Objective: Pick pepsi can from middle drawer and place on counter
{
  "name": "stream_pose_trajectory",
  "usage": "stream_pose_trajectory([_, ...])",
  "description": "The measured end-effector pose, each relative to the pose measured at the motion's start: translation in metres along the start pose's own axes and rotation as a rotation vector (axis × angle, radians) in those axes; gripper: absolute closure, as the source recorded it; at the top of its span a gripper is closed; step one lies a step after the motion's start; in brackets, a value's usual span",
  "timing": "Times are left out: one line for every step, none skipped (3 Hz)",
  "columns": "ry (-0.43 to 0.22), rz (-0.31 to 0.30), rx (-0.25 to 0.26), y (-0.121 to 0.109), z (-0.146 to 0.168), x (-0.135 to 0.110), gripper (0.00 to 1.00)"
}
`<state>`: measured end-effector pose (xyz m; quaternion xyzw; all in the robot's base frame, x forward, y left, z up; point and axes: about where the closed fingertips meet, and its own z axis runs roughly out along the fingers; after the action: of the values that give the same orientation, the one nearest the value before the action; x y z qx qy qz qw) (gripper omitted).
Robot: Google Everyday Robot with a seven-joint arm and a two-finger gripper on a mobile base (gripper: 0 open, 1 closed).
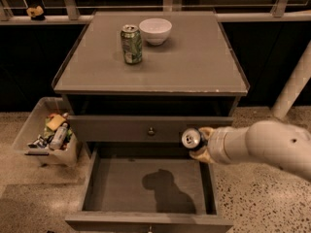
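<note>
The middle drawer (121, 188) stands pulled open at the bottom of the view, and its grey floor holds only the arm's shadow. My gripper (198, 141) is over the drawer's back right corner, in front of the closed drawer front above it. It is shut on the pepsi can (191, 139), which shows its silver top and a dark body. The can hangs clear above the drawer floor and below the level of the counter (194, 67).
A green patterned can (131, 43) and a white bowl (155, 30) stand at the back of the counter. The upper drawer front has a round knob (151, 130). A plastic bin of clutter (48, 136) sits on the floor at left. A white post (294, 81) rises at right.
</note>
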<state>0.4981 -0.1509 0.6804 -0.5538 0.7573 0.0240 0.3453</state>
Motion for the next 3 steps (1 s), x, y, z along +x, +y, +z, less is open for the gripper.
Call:
stream_pose_trajectory([-0.007, -0.106, 0.065, -0.044, -0.056, -0.051, 1.0])
stream_pose_trajectory([-0.028, -0.192, 0.084, -0.088, -0.087, -0.106, 1.0])
stream_pose_trajectory([-0.085, -0.268, 0.037, -0.096, -0.081, -0.137, 1.0])
